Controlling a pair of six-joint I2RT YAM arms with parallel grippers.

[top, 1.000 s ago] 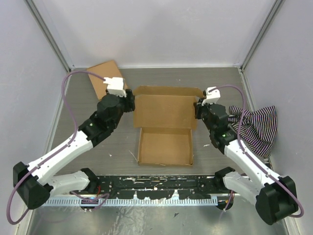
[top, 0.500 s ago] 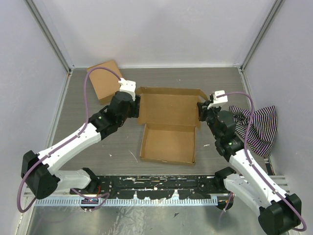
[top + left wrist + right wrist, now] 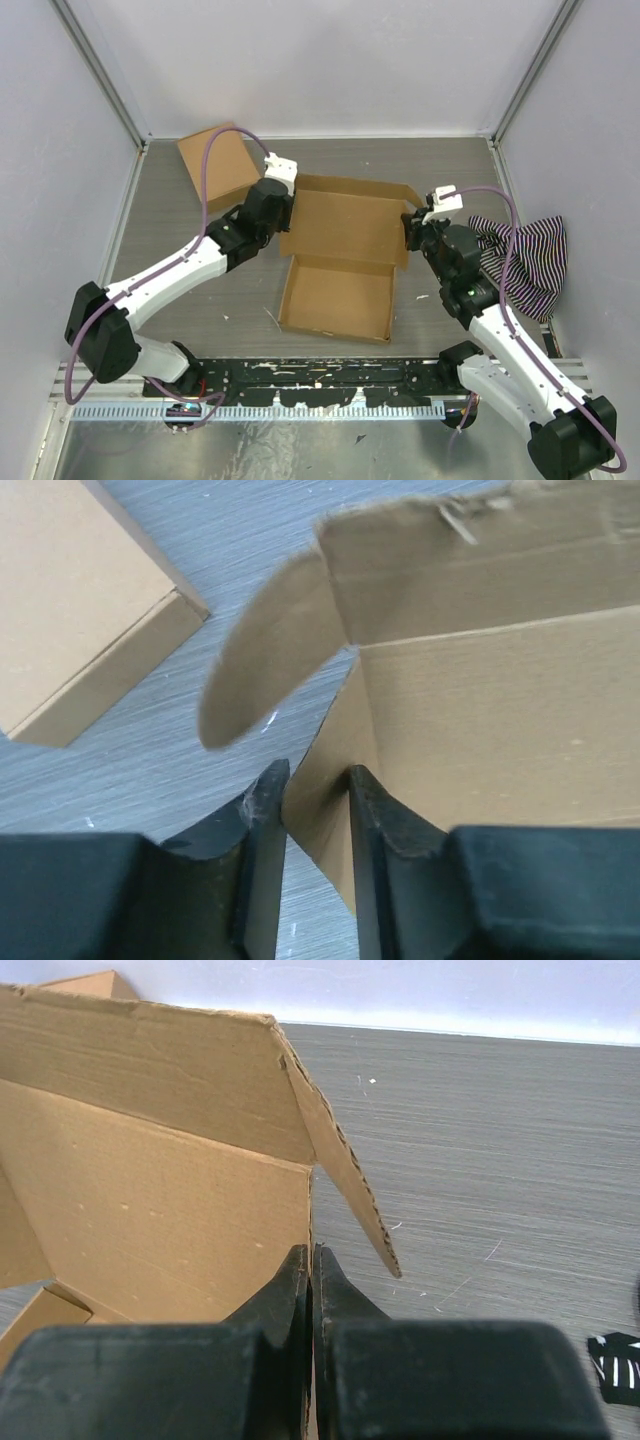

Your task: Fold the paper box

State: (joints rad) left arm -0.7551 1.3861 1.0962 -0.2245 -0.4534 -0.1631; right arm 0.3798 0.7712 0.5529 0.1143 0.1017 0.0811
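Jaws of the left gripper [image 3: 312, 820] stand narrow, one finger on each face of the left side wall of the paper box [image 3: 340, 240], and are still closing on that single sheet. Jaws of the right gripper [image 3: 311, 1280] are all but together, pinching the thin edge of the opposite side wall.

The box lies at the middle of the table [image 3: 450, 170], between the two arms. Its near half is a shallow tray with low raised walls, resting flat. Its far half, the lid panel, is tilted up from the hinge line, with a front strip bent along the far edge. A rounded flap [image 3: 265, 650] hangs outward at the left far corner, and a pointed flap [image 3: 340, 1160] splays outward at the right far corner. The cardboard is plain brown, with ragged die-cut edges and no visible tears.

Likely hazards, judged from this pose:
- Each gripper takes bare thin board near its edge, so a sideways pull could let the wall slip free or crease it.
- Uneven motion of the two arms would skew the lid or drag the tray across the table.
- The corner flaps point outward and could land outside the tray walls instead of tucking in.

A smaller closed box [image 3: 218, 165] and a striped cloth [image 3: 525, 255] lie apart from the work.
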